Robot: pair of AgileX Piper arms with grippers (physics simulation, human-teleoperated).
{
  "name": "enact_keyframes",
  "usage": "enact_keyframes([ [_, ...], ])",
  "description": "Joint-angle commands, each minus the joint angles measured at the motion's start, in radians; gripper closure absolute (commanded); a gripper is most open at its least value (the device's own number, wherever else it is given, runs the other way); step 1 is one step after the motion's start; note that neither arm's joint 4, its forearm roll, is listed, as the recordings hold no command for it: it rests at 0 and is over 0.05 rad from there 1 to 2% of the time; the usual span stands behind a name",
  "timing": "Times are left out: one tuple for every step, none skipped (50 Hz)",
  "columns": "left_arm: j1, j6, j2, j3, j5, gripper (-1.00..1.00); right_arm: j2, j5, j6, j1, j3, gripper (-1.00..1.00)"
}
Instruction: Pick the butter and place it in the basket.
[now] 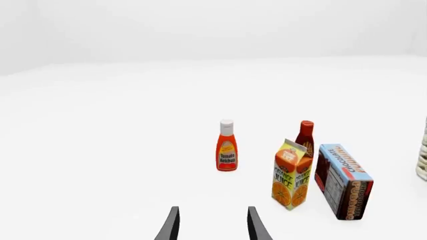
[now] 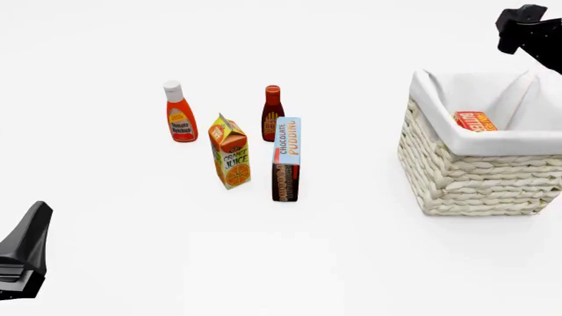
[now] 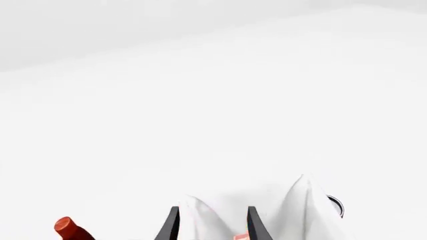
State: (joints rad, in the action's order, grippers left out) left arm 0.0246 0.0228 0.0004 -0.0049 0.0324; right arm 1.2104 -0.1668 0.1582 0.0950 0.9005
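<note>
The butter [image 2: 475, 121], a small red-orange box, lies inside the basket [image 2: 478, 178] against its white liner, at the right of the table. A pinkish sliver of it shows low in the right wrist view, between the fingers. My right gripper [image 3: 212, 209] is open and holds nothing; it hangs above the liner [image 3: 220, 212], and in the front view the right arm [image 2: 527, 29] is above the basket's far right corner. My left gripper [image 1: 213, 209] is open and empty, low at the near left [image 2: 25, 253], well short of the groceries.
A ketchup bottle [image 2: 179, 113], an orange juice carton [image 2: 231, 153], a dark red sauce bottle [image 2: 272, 112] and a tall chocolate pudding box [image 2: 286, 159] stand grouped left of centre. The basket's edge [image 1: 421, 160] shows in the left wrist view.
</note>
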Motion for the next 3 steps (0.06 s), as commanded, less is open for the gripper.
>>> enact_keyframes([
  [0.001, 0.0, 0.0, 0.0, 0.001, -1.0, -0.119, 0.143, -0.024, -0.097, 0.047, -1.0],
  [0.001, 0.0, 0.0, 0.0, 0.001, -1.0, -0.119, 0.143, -0.024, -0.097, 0.047, -1.0],
  [0.001, 0.0, 0.0, 0.0, 0.001, -1.0, -0.119, 0.143, -0.024, -0.097, 0.047, -1.0],
])
